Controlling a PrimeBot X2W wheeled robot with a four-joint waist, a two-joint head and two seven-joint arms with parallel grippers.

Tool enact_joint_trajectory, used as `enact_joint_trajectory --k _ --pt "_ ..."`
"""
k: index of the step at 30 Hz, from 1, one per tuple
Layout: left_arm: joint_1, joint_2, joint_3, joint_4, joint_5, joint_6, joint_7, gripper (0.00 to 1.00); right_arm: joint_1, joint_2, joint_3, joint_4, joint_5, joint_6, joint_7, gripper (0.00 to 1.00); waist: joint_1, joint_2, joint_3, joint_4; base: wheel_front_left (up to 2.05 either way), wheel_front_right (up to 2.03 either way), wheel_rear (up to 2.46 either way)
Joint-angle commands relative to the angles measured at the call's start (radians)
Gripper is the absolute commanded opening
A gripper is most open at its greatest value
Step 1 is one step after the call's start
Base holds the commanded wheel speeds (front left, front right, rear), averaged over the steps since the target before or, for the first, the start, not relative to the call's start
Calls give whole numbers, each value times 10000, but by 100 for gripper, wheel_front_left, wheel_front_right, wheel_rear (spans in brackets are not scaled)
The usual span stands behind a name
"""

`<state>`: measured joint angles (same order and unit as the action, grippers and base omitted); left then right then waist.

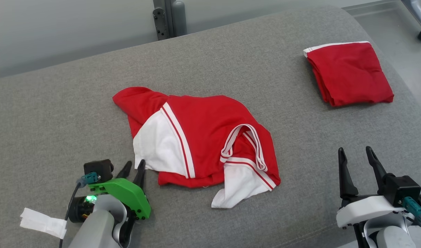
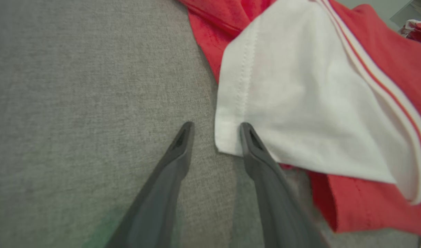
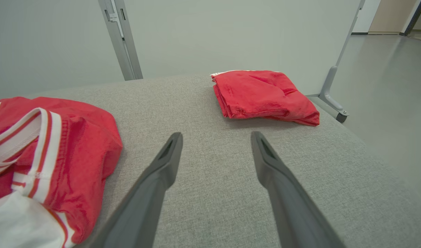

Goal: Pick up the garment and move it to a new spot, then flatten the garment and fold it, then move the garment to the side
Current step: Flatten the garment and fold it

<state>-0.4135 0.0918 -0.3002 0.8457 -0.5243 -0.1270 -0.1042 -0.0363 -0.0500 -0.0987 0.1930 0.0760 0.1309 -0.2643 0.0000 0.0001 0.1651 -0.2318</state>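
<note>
A crumpled red garment [image 1: 210, 137] with white sleeves and striped trim lies in the middle of the grey padded surface [image 1: 231, 62]. My left gripper [image 1: 134, 163] sits at its near-left edge. In the left wrist view the jaws of the left gripper [image 2: 217, 125] stand apart, with the corner of the white sleeve [image 2: 300, 86] between them and one fingertip [image 2: 248, 132] lying on the cloth. My right gripper [image 1: 355, 150] stands open over bare fabric at the lower right, to the right of the garment [image 3: 76, 137]; the right gripper [image 3: 217, 135] holds nothing.
A second red garment [image 1: 349, 74] [image 3: 262, 93], folded, rests at the far right of the surface near its edge, ahead of the right fingers. A metal post [image 1: 170, 17] rises behind the surface. Smooth floor [image 3: 386, 86] lies beyond the right edge.
</note>
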Motion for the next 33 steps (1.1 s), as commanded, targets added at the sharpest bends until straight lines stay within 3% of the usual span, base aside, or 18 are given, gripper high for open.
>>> enact_joint_trajectory --k 1,8,13,17,23,27,33 --pt "142 -96 -232 204 -161 -46 141 0 -123 -17 -9 29 65 -3 0 100 0 -1 6 16 0 0 0" --pt "454 -12 -1290 -82 -593 -55 302 0 -78 -17 -141 109 95 -3 -1 100 0 -1 -37 109 0 0 0" --pt "444 264 -1105 -731 -1252 -24 -256 0 57 -17 -112 165 137 -3 -1 100 0 -1 -213 186 0 0 0" --pt "564 375 -843 -2234 -1984 -27 -372 0 238 -20 -267 149 105 -3 -1 100 0 -1 -420 370 0 0 0" --pt "235 404 -1215 -5451 -2368 88 938 0 19 -19 -96 129 264 -3 -1 100 0 -1 -424 464 0 0 0" --pt "-742 200 -1418 -6824 -2338 618 1936 0 -453 -17 334 81 487 -5 -1 100 0 -1 -80 51 0 0 0" --pt "-3171 -121 -1456 -6640 -2007 1335 2650 0 -1110 -15 937 69 1239 -3 -1 100 0 -1 615 -1351 0 0 0"
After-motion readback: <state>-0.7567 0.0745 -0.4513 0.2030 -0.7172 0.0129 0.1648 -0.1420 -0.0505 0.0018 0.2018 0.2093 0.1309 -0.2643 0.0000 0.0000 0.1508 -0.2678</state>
